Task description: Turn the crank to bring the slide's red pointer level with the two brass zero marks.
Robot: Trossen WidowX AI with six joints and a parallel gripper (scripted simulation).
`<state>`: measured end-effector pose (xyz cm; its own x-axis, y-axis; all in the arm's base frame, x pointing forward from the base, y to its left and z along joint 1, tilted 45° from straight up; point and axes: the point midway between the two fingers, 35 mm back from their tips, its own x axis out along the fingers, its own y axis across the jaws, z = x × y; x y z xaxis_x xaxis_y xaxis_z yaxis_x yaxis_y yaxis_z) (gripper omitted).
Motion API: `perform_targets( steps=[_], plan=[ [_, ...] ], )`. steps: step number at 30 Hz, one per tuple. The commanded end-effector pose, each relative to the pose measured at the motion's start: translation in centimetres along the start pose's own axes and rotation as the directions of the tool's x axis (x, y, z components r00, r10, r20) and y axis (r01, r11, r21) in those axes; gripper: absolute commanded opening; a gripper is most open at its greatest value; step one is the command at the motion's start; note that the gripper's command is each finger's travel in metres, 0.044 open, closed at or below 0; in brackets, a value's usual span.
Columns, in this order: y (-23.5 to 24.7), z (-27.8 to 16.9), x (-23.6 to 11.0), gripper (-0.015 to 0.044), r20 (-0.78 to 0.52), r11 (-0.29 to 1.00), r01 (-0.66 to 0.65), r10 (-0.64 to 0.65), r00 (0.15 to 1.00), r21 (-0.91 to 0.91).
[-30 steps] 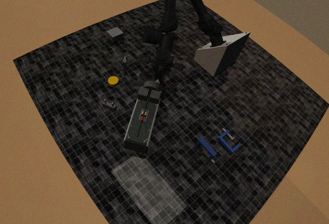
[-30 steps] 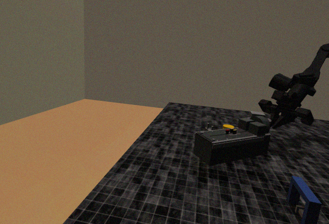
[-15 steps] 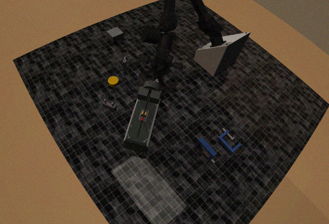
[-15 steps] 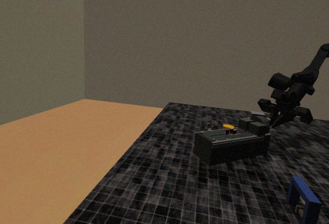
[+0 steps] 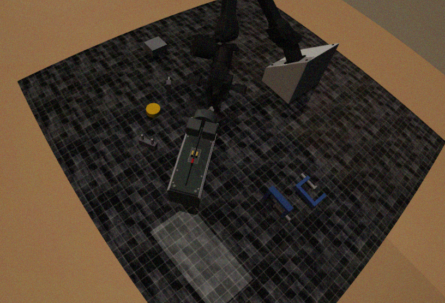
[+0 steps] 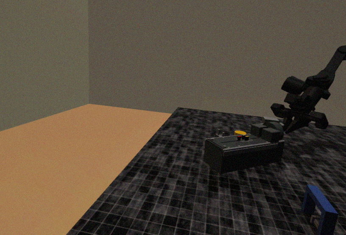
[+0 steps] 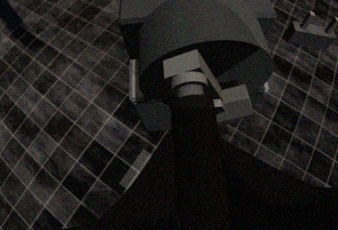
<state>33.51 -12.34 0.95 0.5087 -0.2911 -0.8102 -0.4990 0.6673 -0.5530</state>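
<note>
The dark green machine (image 5: 182,175) (image 6: 251,158) has a slotted top and a rounded hood (image 7: 195,22) at its crank end. The red pointer (image 5: 192,160) (image 6: 239,137) stands in the slot close to the two brass zero marks (image 5: 196,154) (image 6: 246,136), offset from them toward the end away from the crank. The pale crank arm (image 7: 182,63) shows under the hood in the wrist view, with the round handle (image 7: 190,79) at its end. My gripper (image 5: 213,108) (image 6: 285,131) (image 7: 192,101) is shut on that handle; its fingers hide the handle's lower part.
A white slanted box (image 5: 282,82) stands right of the arm. Two blue brackets (image 5: 281,198) (image 5: 306,194) lie to the machine's right. A yellow disc (image 5: 152,108) (image 6: 240,133), a two-pegged block (image 5: 148,141) (image 7: 312,35) and a grey block (image 5: 155,43) are to the left. A pale rectangle (image 5: 203,256) lies beyond the machine's far end.
</note>
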Motion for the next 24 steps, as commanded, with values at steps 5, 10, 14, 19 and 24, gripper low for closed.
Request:
perform_targets(
  steps=[5, 10, 14, 19, 24],
  plan=[
    [-0.87, 0.27, -0.33, 0.0, 0.01, 1.0, 0.023, -0.023, 1.0, 0.001],
    [-0.92, 0.27, -0.34, 0.0, 0.01, 1.0, 0.023, -0.023, 1.0, 0.001],
    [-0.97, 0.27, -0.34, 0.0, 0.01, 1.0, 0.023, -0.023, 1.0, 0.001],
    [-1.0, 0.27, -0.34, 0.0, 0.01, 1.0, 0.023, -0.023, 1.0, 0.001],
    [-1.06, 0.27, -0.35, 0.0, 0.01, 1.0, 0.023, -0.023, 1.0, 0.001]
  ],
)
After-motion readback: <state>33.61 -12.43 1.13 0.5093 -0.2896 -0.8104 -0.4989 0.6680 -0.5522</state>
